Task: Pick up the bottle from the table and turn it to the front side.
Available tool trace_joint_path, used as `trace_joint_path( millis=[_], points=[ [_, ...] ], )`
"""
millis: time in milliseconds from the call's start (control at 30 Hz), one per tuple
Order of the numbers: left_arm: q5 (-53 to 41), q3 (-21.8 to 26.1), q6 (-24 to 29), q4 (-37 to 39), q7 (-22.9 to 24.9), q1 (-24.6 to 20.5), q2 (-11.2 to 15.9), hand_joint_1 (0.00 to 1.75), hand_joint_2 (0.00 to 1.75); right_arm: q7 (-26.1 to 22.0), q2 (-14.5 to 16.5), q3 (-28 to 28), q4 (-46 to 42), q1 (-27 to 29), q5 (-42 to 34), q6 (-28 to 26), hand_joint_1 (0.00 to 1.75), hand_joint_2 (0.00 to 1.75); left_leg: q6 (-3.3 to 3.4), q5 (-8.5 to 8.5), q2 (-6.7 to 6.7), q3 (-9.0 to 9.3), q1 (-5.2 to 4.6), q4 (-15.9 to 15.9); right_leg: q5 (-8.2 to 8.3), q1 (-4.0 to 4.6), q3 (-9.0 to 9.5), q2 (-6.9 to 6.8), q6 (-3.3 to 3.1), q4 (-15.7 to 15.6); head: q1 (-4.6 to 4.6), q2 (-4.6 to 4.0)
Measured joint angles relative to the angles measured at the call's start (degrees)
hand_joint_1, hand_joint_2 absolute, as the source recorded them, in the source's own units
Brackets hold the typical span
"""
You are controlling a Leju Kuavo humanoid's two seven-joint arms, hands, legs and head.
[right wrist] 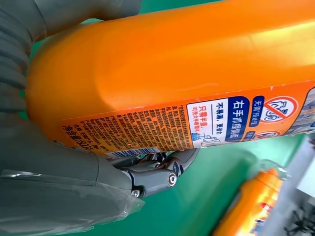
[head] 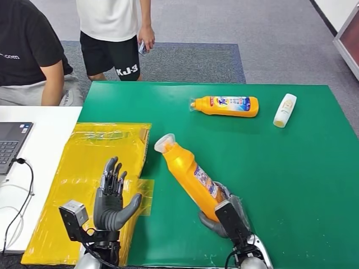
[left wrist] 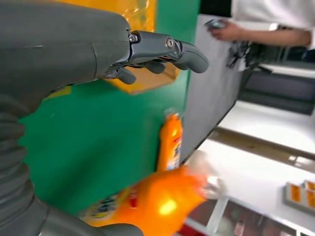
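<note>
My right hand (head: 224, 216) grips the base of a large orange bottle (head: 190, 174) with a clear cap, which slants up and away to the left above the green table (head: 271, 168). In the right wrist view the orange bottle (right wrist: 178, 73) lies across my right hand (right wrist: 74, 187), with its fine-print label facing the camera. My left hand (head: 111, 199) hovers open over the yellow bag, fingers spread, with nothing in it. The left wrist view has my left hand (left wrist: 111, 49) above the table and the held orange bottle (left wrist: 156, 201) blurred below it.
A second orange bottle (head: 225, 105) lies on its side at the back of the table, with a small white bottle (head: 285, 110) to its right. A yellow plastic bag (head: 97, 168) covers the table's left edge. A laptop (head: 12, 143) sits on the white desk. Two people are behind.
</note>
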Motion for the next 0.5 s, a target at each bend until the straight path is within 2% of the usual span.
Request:
trace_joint_path(
  millis=[233, 500],
  points=[
    [0.99, -0.94, 0.10, 3.18, 0.36, -1.93, 0.67, 0.00, 1.75, -1.20, 0.33, 0.51, -2.37, -0.61, -0.16, 1.16, 1.75, 1.75, 0.00, 0.01, 0.00, -0.01, 0.00, 0.00, 0.00, 0.01, -0.01, 0.00, 0.00, 0.00, 0.01, 0.00],
    [1.25, -2.20, 0.44, 4.98, 1.73, -3.75, -0.06, 0.00, 1.75, -2.99, 0.30, 2.37, -5.16, -0.75, 2.11, 1.56, 1.75, 1.75, 0.01, 0.01, 0.00, -0.07, -0.01, 0.00, 0.00, -0.01, -0.06, -0.01, 0.00, 0.00, -0.01, 0.00]
  ],
)
